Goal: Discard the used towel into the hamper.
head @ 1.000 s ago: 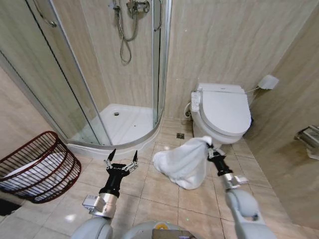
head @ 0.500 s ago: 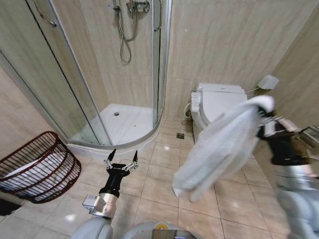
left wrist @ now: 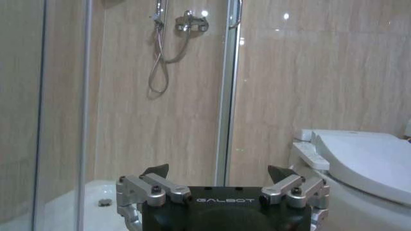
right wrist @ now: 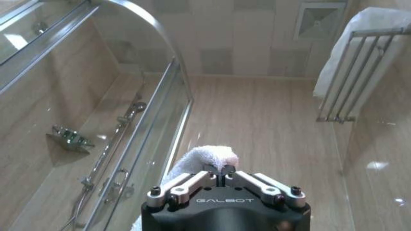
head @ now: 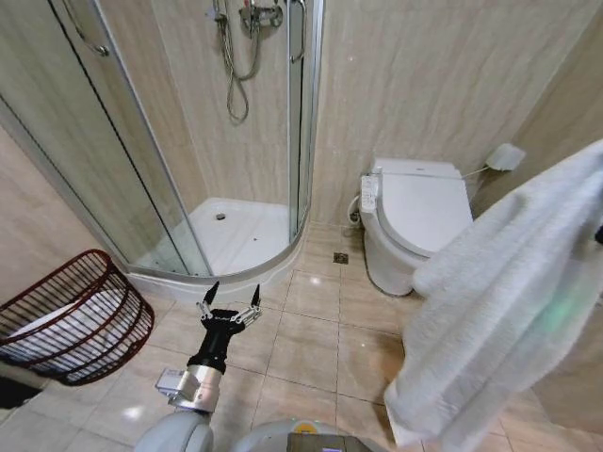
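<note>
Lifted clear of the tan tiled floor (head: 311, 353) since a second ago: large white terry towel (head: 509, 301), then slumped on the tiles before the white toilet (head: 419, 212), now hanging high at the right edge of the head view. Right tool (right wrist: 219, 169) clamped shut on a bunched fold of it, pointed upward. Left tool (head: 229, 307) parked low at centre, fingers spread, empty, unmoved. Small round dark reddish-brown wire hamper (head: 71, 315) well apart, by the floor's left edge beside the shower tray. Pick-up apparently done; carry across to the hamper and release remaining.
</note>
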Tool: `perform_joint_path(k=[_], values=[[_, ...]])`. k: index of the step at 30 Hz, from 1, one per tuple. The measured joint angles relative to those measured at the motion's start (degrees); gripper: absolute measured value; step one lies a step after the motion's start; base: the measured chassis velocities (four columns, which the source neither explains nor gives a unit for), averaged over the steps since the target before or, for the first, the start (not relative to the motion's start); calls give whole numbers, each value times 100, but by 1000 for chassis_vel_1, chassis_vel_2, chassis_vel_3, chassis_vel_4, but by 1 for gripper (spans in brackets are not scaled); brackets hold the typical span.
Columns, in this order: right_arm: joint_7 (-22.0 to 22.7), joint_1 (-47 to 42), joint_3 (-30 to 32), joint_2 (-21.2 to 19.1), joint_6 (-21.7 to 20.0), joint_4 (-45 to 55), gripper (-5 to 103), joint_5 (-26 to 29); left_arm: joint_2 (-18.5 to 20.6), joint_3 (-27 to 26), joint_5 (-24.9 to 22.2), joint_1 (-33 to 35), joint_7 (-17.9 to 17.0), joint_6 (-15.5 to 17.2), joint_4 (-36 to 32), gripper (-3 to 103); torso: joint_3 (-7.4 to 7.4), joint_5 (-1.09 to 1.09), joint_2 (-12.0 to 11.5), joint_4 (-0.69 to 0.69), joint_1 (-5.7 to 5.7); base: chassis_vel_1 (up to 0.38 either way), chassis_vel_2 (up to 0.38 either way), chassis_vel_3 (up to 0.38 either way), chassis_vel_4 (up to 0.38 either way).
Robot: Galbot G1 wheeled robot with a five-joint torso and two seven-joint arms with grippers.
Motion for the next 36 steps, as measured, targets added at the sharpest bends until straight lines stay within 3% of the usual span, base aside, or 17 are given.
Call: perform_joint_path(k=[36], values=[[102, -56, 191, -5, 134, 49, 2, 189, 0, 0, 0, 0, 0, 0, 0, 100, 630, 0, 873, 0, 250, 0, 0, 0, 0]])
